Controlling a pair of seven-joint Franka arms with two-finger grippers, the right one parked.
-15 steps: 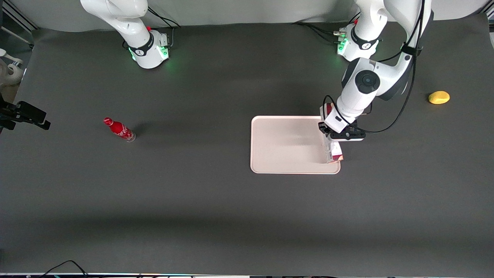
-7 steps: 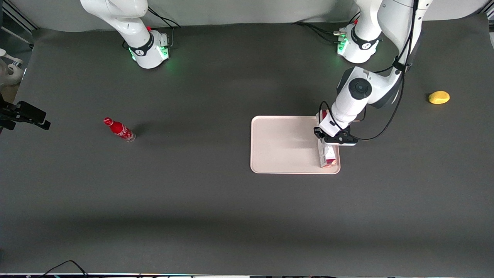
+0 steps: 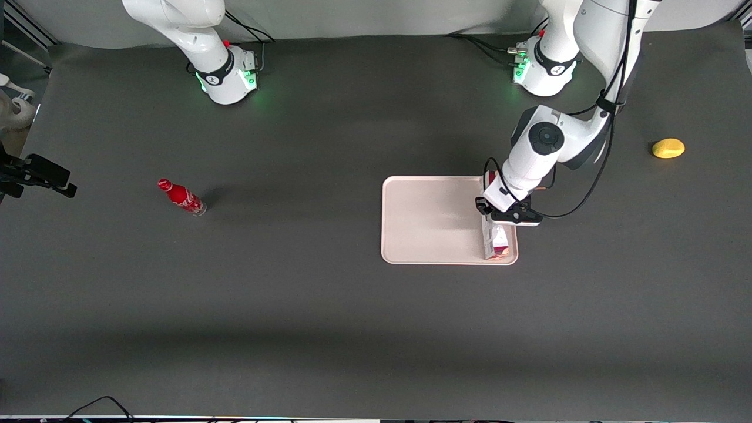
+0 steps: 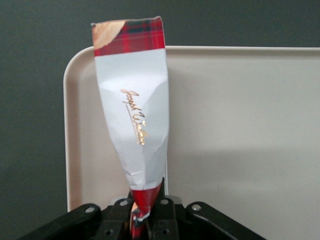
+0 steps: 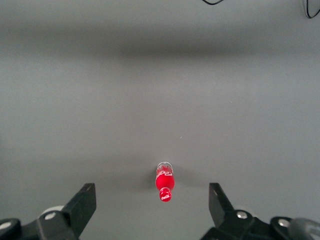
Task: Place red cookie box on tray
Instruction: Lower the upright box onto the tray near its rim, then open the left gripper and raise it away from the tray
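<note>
Clamping the red cookie box [image 3: 496, 238] narrowly at its middle, our gripper [image 3: 506, 212] holds it lengthwise over the tray [image 3: 432, 220] along the short rim nearest the working arm, so we judge release will land it inside.

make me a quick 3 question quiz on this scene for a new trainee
1. True or false: the gripper is shut on the red cookie box.
2. Over which part of the tray is the box held? A) its middle B) along the short edge toward the working arm's end C) the edge toward the soda bottle
3. Fill in: the yellow object lies on the ____, not on the tray.

Key: 1 true; 2 B; 3 table
</note>
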